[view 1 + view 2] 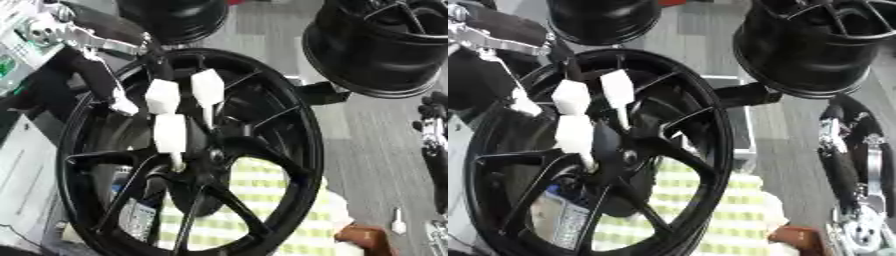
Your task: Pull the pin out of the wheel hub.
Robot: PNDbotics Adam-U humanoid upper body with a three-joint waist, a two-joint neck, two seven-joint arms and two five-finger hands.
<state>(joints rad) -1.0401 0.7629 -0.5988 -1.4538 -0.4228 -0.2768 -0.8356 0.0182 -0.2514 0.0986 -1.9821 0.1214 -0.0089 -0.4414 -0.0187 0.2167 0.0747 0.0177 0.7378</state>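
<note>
A large black spoked wheel hub (297, 150) stands tilted across the middle of both views. My left hand (162, 95) reaches in from the upper left, its white-tipped fingers over the hub's upper left part. To their right is a white pin (171, 135) whose thin stem runs down into the hub near the centre bore. The fingers are open and clear of the pin. My right arm (839, 165) hangs along the right edge, away from the hub, and its hand is in view.
Two more black rims (385, 45) (175, 17) stand behind the hub at the top. A yellow-and-white checked cloth (254, 195) shows through the spokes. A white sheet (22, 170) lies at the left. A brown object (363, 237) sits at the bottom right.
</note>
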